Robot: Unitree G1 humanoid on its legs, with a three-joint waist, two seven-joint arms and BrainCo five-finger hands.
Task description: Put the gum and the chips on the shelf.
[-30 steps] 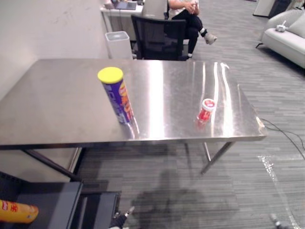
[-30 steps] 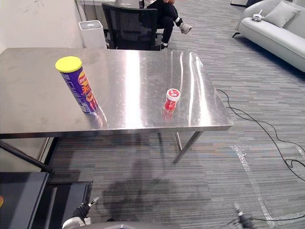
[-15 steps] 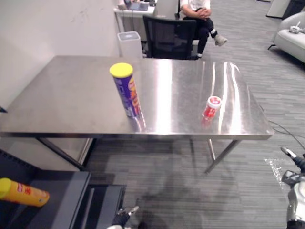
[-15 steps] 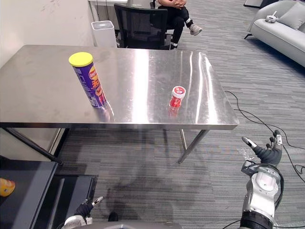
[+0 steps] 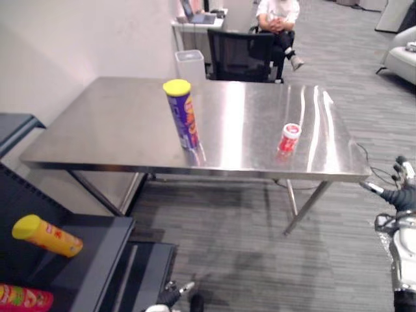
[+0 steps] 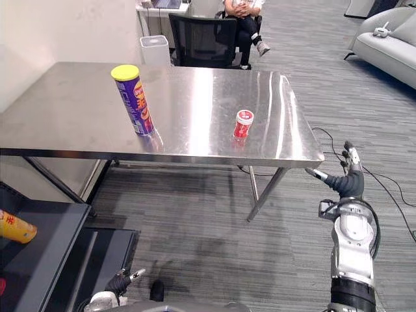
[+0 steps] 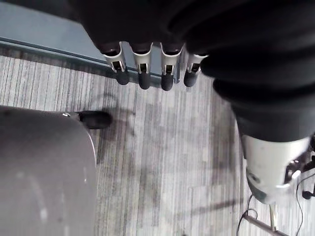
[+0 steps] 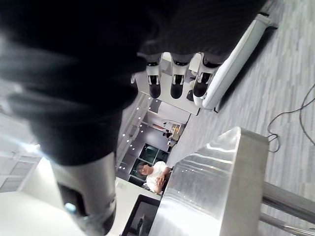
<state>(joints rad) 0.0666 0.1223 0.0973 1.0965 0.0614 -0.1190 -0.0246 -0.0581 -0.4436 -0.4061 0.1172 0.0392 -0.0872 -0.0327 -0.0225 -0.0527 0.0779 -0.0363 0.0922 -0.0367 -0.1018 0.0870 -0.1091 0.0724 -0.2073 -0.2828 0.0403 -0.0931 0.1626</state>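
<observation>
A purple chips can [image 5: 184,120] with a yellow lid stands upright on the steel table [image 5: 110,133], left of centre. A small red gum jar [image 5: 288,138] with a white lid stands to its right, near the table's front edge. My right hand [image 6: 348,184] is raised beside the table's right front corner, just above tabletop height, fingers straight and holding nothing; the right wrist view shows its fingers [image 8: 172,81] in open air. My left hand [image 6: 121,283] hangs low near the floor, its fingers [image 7: 142,74] relaxed and empty. The dark shelf [image 5: 91,263] stands at the lower left.
On the shelf lie a yellow can [image 5: 47,235] and, lower down, a red pack [image 5: 23,298]. Behind the table are a black office chair [image 5: 244,55], a white bin [image 5: 192,65] and a seated person [image 5: 276,16]. A light sofa [image 6: 390,32] stands far right.
The camera has shifted, bringing more of the shelf into view. My right hand has risen at the right, higher beside the table corner. Can and jar stay in place.
</observation>
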